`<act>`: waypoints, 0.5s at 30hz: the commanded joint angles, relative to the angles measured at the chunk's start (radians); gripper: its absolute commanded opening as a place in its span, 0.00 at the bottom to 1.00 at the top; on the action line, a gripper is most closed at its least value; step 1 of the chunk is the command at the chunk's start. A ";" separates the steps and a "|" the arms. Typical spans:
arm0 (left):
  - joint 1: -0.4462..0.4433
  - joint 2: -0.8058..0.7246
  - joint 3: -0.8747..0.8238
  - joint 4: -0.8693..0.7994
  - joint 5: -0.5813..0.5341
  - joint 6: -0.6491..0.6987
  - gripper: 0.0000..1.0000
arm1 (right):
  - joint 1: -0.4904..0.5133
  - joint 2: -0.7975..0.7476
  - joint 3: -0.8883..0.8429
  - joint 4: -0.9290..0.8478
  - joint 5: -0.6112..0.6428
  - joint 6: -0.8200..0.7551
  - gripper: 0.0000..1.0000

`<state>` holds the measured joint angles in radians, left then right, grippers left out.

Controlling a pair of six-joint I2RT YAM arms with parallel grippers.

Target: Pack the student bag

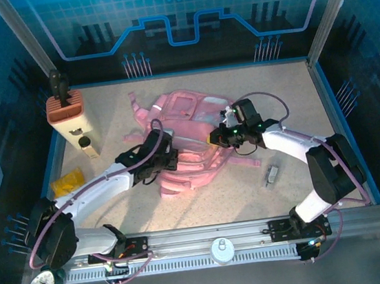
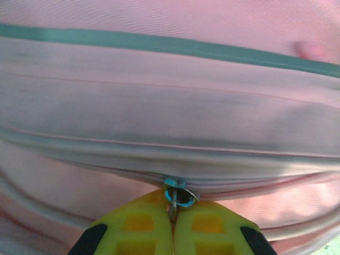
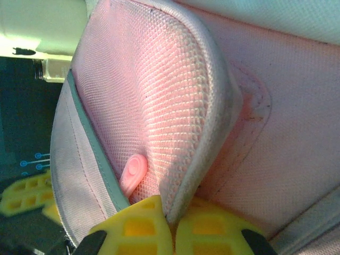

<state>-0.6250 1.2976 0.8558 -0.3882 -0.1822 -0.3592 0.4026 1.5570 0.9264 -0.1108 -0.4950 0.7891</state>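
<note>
top external, bag: student bag [image 1: 190,129] lies flat on the table [image 1: 289,102], centre of frame, pink straps trailing to upper left.
top external, left tool: left gripper [image 1: 172,159] is on the bag's left edge.
top external, right tool: right gripper [image 1: 215,137] is on the bag's right side, green lights lit on the wrist.
top external, clutter: orange holder [image 1: 66,110] upper left, cream bottle [image 1: 87,142] just below it, print too small to read. Yellow item [image 1: 68,181] at left edge, small grey item [image 1: 272,175] right of the bag.
left wrist, tool state: yellow fingertips pressed together, pinching the metal zipper pull [image 2: 178,195] at bottom centre.
left wrist, bag: pink fabric with a grey-green band [image 2: 159,45] running across the upper frame. The zip line curves along the lower third.
right wrist, tool state: yellow fingertips together at bottom centre, clamped on the piped edge [image 3: 212,133] of a pink mesh panel of the bag.
right wrist, detail: pink tab [image 3: 133,172] sits against the mesh, just above the fingertips.
</note>
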 commanded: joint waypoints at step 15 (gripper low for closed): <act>-0.144 0.138 0.130 0.175 0.133 -0.108 0.00 | -0.110 0.264 0.478 -0.246 0.109 -0.229 0.27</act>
<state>-0.7277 1.4078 0.9184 -0.3065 -0.1078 -0.4175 0.3126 1.7985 1.3167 -0.3443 -0.4171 0.6014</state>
